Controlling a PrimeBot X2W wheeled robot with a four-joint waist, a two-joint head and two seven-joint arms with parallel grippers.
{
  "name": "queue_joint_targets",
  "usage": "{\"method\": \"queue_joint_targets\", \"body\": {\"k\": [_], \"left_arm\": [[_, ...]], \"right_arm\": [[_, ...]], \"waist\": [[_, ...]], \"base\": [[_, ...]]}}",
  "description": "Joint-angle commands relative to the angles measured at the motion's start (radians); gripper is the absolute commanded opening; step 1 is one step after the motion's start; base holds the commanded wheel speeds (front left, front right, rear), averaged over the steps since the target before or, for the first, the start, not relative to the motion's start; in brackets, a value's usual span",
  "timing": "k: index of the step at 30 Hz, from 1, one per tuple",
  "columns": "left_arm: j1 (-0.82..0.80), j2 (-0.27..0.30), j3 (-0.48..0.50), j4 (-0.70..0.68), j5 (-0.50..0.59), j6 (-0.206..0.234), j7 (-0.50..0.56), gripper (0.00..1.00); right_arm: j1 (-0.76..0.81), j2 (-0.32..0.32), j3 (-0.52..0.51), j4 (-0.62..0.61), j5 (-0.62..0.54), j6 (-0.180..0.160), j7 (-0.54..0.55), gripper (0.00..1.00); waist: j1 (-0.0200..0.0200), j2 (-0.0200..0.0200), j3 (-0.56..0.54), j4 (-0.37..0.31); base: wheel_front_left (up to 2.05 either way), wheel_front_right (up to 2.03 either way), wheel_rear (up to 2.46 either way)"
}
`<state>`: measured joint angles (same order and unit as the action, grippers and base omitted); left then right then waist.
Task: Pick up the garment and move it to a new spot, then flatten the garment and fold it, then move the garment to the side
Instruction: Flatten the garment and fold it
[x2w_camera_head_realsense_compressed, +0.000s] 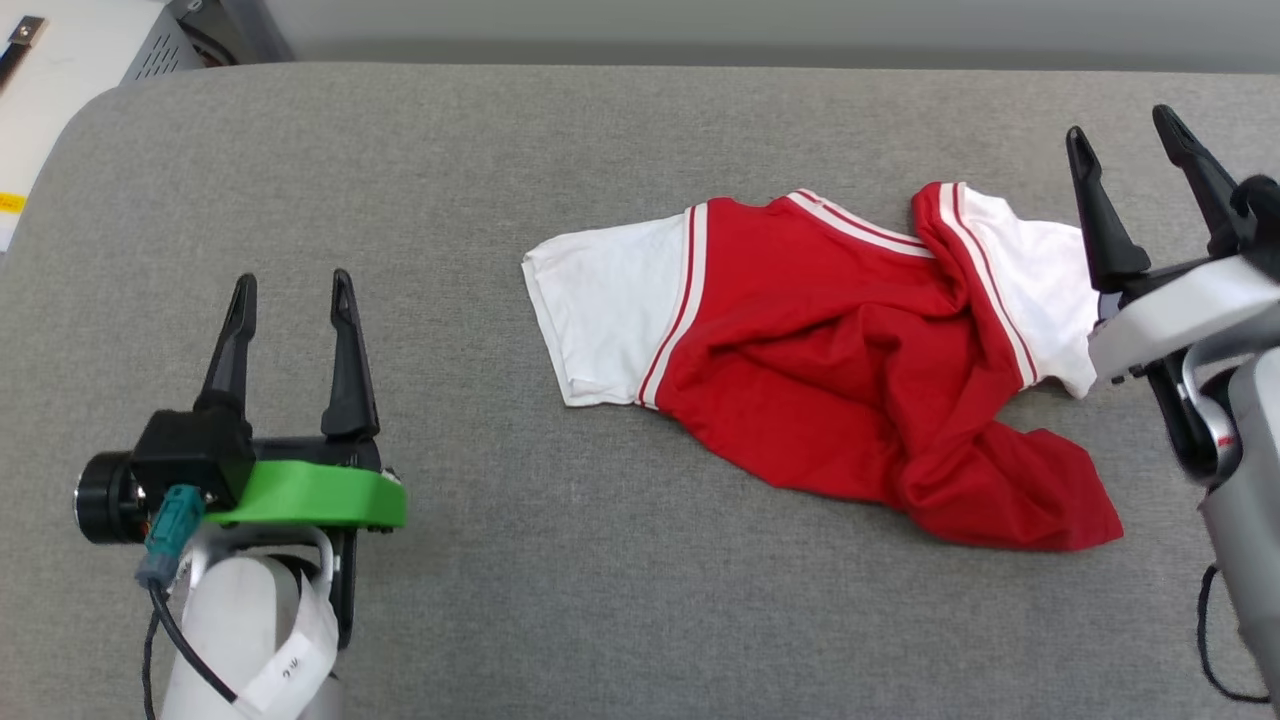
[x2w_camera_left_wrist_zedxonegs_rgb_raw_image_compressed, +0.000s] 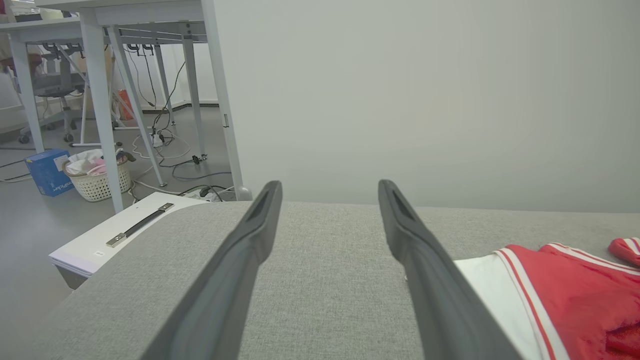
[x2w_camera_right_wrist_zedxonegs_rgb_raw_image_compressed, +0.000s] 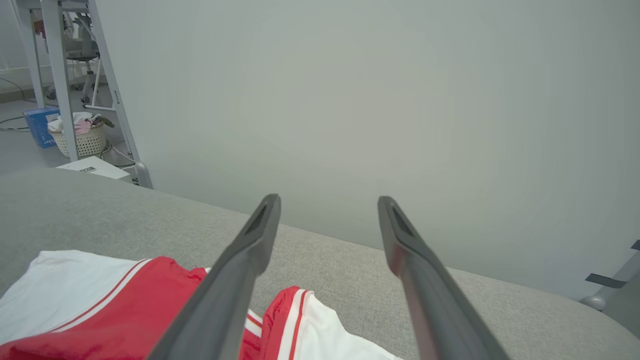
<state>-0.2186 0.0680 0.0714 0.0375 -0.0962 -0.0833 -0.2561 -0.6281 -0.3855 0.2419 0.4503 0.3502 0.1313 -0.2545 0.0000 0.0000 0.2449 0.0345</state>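
a floor basket (x2w_camera_left_wrist_zedxonegs_rgb_raw_image_compressed: 100, 184) holds clothes. the shirt (x2w_camera_head_realsense_compressed: 800, 400) lies crumpled on the grey pad (x2w_camera_head_realsense_compressed: 480, 150). left gripper (x2w_camera_head_realsense_compressed: 293, 280) and right gripper (x2w_camera_head_realsense_compressed: 1120, 122) gape empty.

Lab (trestle desks (x2w_camera_left_wrist_zedxonegs_rgb_raw_image_compressed: 98, 100), floor cables (x2w_camera_left_wrist_zedxonegs_rgb_raw_image_compressed: 200, 175))

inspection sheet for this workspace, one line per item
surface: grey fabric tabletop, rounded corner at far left
job's things: garment, red with white sleeves, crumpled, lying right of centre
clutter: nothing seen on the tabletop
tools: left tool open over bare fabric, apart from the garment; right tool open beside its right-side sleeve, holding nothing
cables: black cable on the left arm; loose cables on the floor under a desk
surroundings: pale wall, desk legs, white basket, blue box, white cabinet beside the tabletop
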Motion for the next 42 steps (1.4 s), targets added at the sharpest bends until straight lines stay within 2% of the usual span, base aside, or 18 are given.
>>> {"method": "queue_joint_targets", "body": {"k": [1,5,9,13,20,24,32,36,42], "left_arm": [[-0.041,0.018,0.004,0.009,0.009,-0.011,-0.006,1.0],[-0.121,0.058,0.004,0.042,0.002,-0.03,-0.006,1.0],[-0.217,0.113,-0.032,0.106,-0.009,-0.042,-0.006,1.0],[-0.339,0.163,-0.108,0.195,-0.071,-0.046,0.006,1.0],[-0.584,0.293,-0.293,0.277,-0.216,-0.047,0.132,1.0],[-0.703,0.352,-0.422,0.333,-0.323,-0.047,0.28,1.0],[-0.851,0.464,-0.728,0.417,-0.556,-0.047,0.715,1.0],[-0.889,0.515,-0.842,0.432,-0.641,-0.047,0.85,1.0],[-0.921,0.553,-0.969,0.462,-0.734,-0.047,0.967,1.0]], "right_arm": [[0.072,0.041,-0.052,-0.056,-0.038,-0.001,-0.007,1.0],[0.222,0.125,-0.157,-0.198,-0.117,-0.001,-0.007,1.0],[0.328,0.181,-0.197,-0.289,-0.151,-0.001,-0.007,1.0],[0.389,0.202,-0.19,-0.329,-0.176,-0.001,-0.007,1.0],[0.414,0.223,-0.189,-0.374,-0.187,-0.001,-0.006,1.0],[0.417,0.234,-0.192,-0.387,-0.191,-0.001,-0.006,1.0],[0.41,0.245,-0.184,-0.397,-0.191,-0.001,-0.005,1.0],[0.397,0.249,-0.178,-0.401,-0.19,-0.001,-0.004,1.0],[0.375,0.248,-0.173,-0.402,-0.187,-0.001,0.0,1.0]], "waist": [[0.0,0.0,-0.017,-0.02],[0.0,0.0,-0.017,-0.037],[0.0,0.0,-0.013,-0.058],[0.0,0.0,-0.005,-0.081],[0.0,0.0,0.036,-0.12],[0.0,0.0,0.062,-0.137],[0.0,0.0,0.114,-0.17],[0.0,0.0,0.143,-0.187],[0.0,0.0,0.191,-0.204]], "base": [[0.0,0.0,0.0],[0.0,0.0,0.0],[0.0,0.0,0.0],[0.0,0.0,0.0],[0.0,0.0,0.0],[0.0,0.0,0.0],[0.0,0.0,0.0],[0.0,0.0,0.0],[0.0,0.0,0.0]]}}
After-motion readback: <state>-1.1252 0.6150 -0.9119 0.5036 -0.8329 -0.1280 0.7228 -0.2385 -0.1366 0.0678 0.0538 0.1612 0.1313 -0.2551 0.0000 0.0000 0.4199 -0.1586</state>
